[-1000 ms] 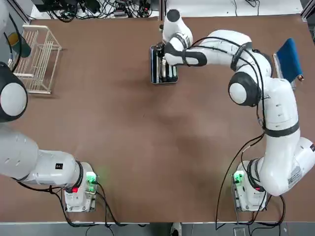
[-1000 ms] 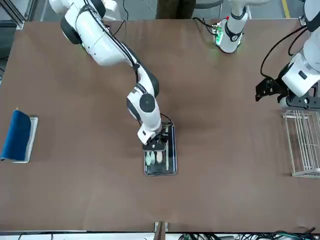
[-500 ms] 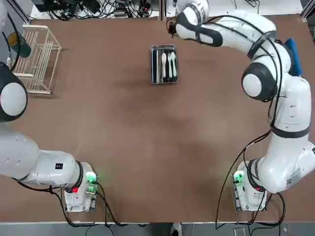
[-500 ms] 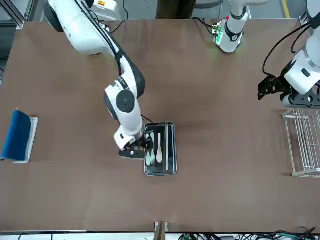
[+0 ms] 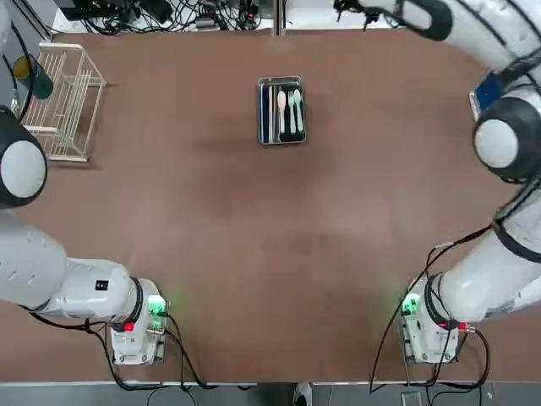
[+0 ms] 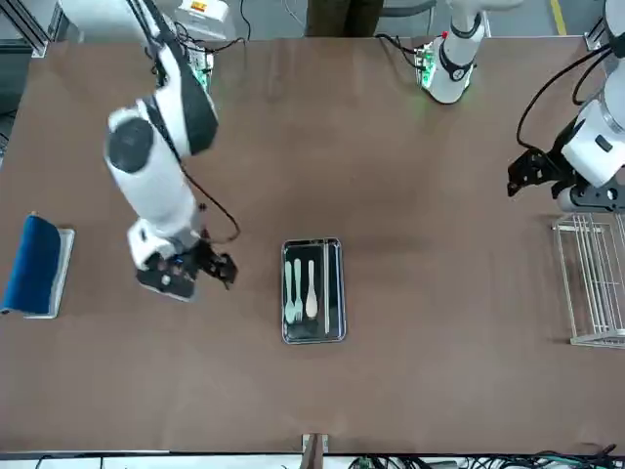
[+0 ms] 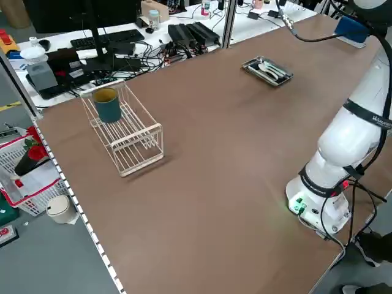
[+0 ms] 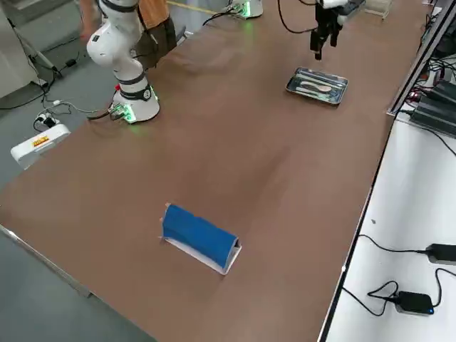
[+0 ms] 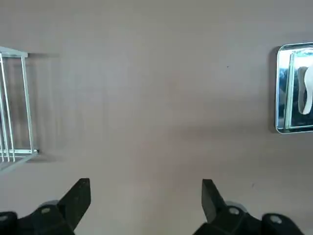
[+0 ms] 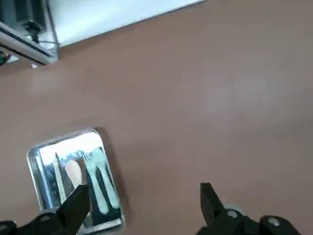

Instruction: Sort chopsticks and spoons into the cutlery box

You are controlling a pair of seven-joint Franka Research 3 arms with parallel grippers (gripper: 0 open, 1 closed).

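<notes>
Spoons (image 6: 302, 283) and chopsticks (image 5: 270, 112) lie in the cutlery box (image 6: 335, 330); right end effector (image 6: 186, 275) hovers empty, fingers apart; sorting looks done, next parking.

Cutlery box (image 8: 318, 85) holding spoons (image 8: 314, 86), blue-topped holder (image 8: 199, 236) nearer

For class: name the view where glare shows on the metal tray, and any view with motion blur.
Left wrist view: the cutlery box rim gleams bright. Right wrist view: the whole picture is smeared, spoons soft-edged. Front view: the right gripper looks slightly blurred; the table stays evenly lit.
</notes>
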